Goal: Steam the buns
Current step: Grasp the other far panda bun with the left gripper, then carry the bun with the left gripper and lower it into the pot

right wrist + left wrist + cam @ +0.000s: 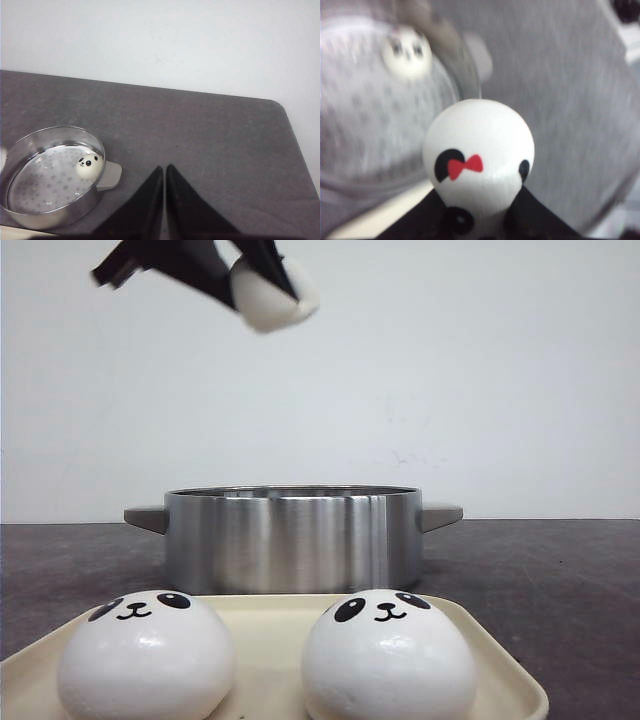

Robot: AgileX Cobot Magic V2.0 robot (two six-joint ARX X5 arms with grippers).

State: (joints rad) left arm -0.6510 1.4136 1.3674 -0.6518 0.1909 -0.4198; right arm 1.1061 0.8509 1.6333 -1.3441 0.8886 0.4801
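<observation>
My left gripper (262,285) is shut on a white panda bun (272,295) and holds it high above the steel pot (292,538). In the left wrist view that bun (479,150) shows a red bow and sits between the black fingers (540,212), above the pot's rim. Another bun (89,166) lies inside the pot on the perforated steamer plate; it also shows blurred in the left wrist view (408,51). Two more buns (145,652) (388,654) sit on the cream tray (280,618) in front. My right gripper (164,170) is shut and empty, beside the pot over bare table.
The pot has grey side handles (440,514) (110,176). The dark grey table (200,130) ends at a white wall behind; its rounded far corner (277,105) shows in the right wrist view.
</observation>
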